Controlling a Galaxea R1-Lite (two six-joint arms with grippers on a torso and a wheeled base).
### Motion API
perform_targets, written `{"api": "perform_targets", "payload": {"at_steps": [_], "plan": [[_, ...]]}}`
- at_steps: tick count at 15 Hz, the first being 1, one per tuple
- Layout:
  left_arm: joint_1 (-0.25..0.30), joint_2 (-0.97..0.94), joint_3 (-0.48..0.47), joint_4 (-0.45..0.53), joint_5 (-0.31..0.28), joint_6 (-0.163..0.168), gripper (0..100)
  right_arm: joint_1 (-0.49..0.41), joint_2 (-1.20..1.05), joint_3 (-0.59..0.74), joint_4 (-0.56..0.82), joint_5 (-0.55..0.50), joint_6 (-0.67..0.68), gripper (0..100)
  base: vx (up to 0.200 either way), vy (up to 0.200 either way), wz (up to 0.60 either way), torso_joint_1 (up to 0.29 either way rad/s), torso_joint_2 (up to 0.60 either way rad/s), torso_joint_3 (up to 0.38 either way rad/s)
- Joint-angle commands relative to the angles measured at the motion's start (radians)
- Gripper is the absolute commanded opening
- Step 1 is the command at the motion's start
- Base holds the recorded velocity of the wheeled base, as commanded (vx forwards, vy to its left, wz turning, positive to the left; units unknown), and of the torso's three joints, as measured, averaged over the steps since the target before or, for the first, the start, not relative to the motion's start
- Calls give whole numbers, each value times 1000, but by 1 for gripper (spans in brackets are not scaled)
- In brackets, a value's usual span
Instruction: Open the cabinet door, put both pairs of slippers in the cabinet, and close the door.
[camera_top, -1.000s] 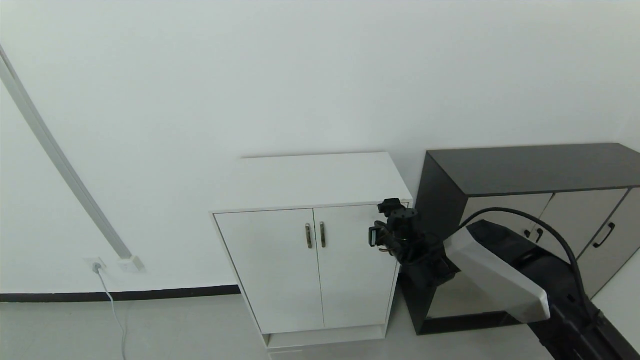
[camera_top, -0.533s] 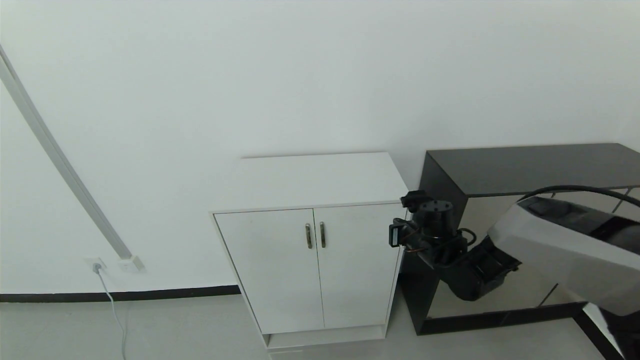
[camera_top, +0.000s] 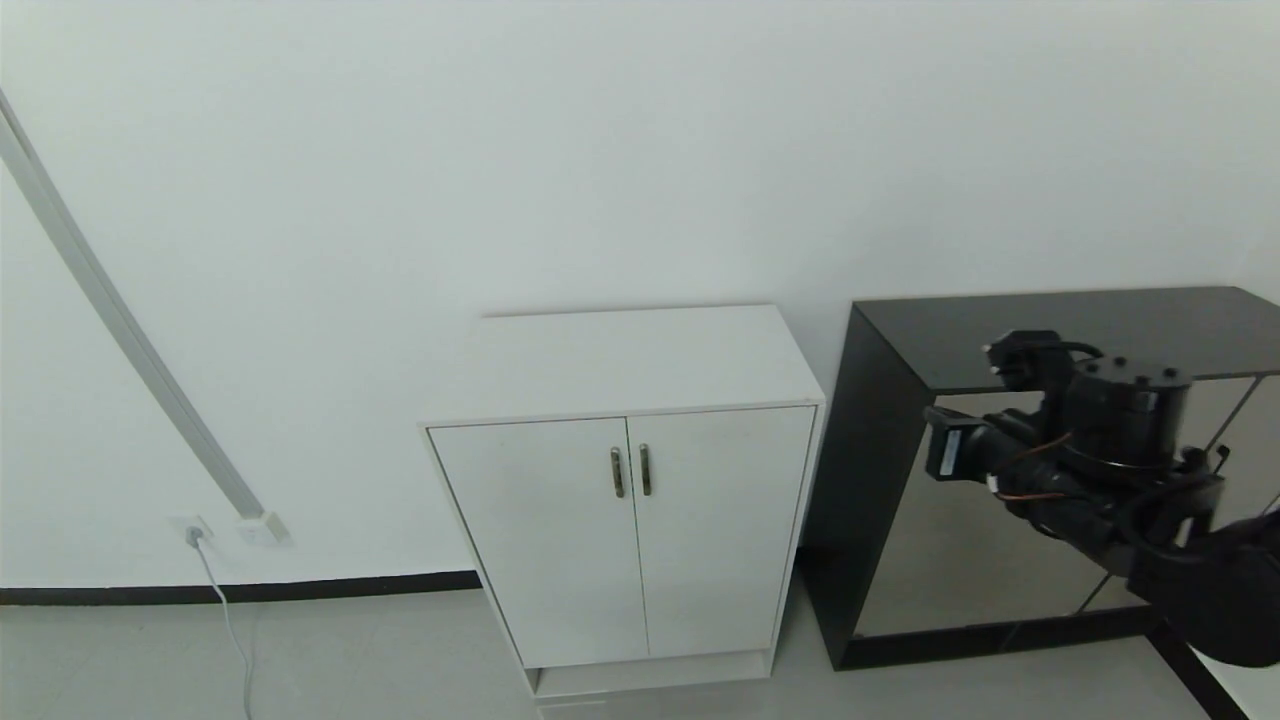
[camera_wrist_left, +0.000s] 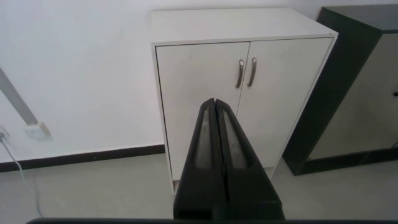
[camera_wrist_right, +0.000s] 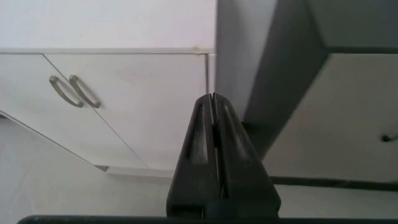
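The white cabinet (camera_top: 620, 360) stands against the wall with both doors closed. Two metal handles (camera_top: 631, 471) sit side by side at the middle seam. My right arm's wrist (camera_top: 1100, 440) hangs in front of the black cabinet, well to the right of the white one. In the right wrist view my right gripper (camera_wrist_right: 213, 98) is shut and empty, pointing at the white cabinet's right edge (camera_wrist_right: 208, 74), with the handles (camera_wrist_right: 74, 92) off to one side. My left gripper (camera_wrist_left: 214, 101) is shut and empty, held back from the white cabinet (camera_wrist_left: 186, 81) and lined up near its left door.
A black cabinet (camera_top: 1050, 325) with grey doors stands right beside the white one. A wall socket with a cable (camera_top: 195, 533) and a slanted conduit (camera_top: 120, 320) are at the left. Open grey floor (camera_top: 350, 660) lies in front.
My right arm has swung to the right and upward, from the white cabinet's right door edge to in front of the black cabinet. The doors stayed closed.
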Motion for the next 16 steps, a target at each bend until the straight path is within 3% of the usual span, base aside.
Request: {"api": "perform_targets", "payload": {"at_steps": [1, 5, 9, 12, 16], "plan": [[0, 1, 0, 0, 0, 0, 0, -76, -264, 165, 29, 1, -3, 0, 0, 0, 0, 0, 0, 0], [0, 1, 0, 0, 0, -3, 0, -178, -634, 289, 295, 21, -5, 0, 0, 0, 0, 0, 0, 0], [0, 1, 0, 0, 0, -3, 0, -260, -939, 329, 597, 151, -5, 0, 0, 0, 0, 0, 0, 0], [0, 1, 0, 0, 0, -5, 0, -262, -1079, 366, 716, 156, -6, 0, 0, 0, 0, 0, 0, 0], [0, 1, 0, 0, 0, -3, 0, -262, -1175, 463, 723, 150, -17, 0, 0, 0, 0, 0, 0, 0]]}}
